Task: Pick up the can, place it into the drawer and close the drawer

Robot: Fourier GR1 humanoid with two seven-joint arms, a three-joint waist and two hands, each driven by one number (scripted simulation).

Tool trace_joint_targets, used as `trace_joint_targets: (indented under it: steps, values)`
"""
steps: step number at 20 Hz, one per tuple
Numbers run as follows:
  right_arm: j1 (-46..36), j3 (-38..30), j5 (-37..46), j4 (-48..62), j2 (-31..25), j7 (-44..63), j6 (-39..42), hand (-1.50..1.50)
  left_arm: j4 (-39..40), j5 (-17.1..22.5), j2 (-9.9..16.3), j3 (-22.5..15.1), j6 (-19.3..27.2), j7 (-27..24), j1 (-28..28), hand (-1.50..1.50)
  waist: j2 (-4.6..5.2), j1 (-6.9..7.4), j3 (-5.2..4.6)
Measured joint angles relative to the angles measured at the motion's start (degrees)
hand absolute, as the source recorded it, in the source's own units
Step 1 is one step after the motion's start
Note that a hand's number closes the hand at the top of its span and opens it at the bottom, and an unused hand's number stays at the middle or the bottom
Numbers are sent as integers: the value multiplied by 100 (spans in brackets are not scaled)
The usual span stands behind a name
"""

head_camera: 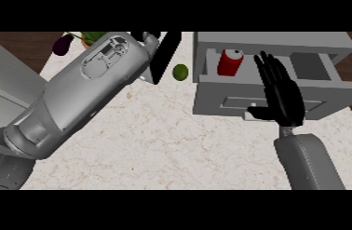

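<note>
The can [230, 62] stands in the open drawer [265, 101], just left of the right hand [282, 96]. A lime [180, 71] lies on the table [172, 145], farther left.

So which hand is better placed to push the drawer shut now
Right. The right hand lies open over the drawer front, with the can inside; the left hand is raised far off.

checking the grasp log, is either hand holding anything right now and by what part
Nothing is held. The right hand is open over the drawer front; the can stands free inside. The left hand shows nothing held.
</note>
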Motion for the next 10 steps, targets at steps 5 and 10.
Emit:
trace_joint_targets:
  steps: [5,10]
  values:
    - [-563,-226,209,953,-55,-160,-551,-150,-549,-68,371,-20,-56,298,264,-150,-5,76,-26]
    - [-1160,-473,410,1899,-55,-178,-1174,-150,-1070,-141,683,-47,-74,537,594,-150,11,108,-21]
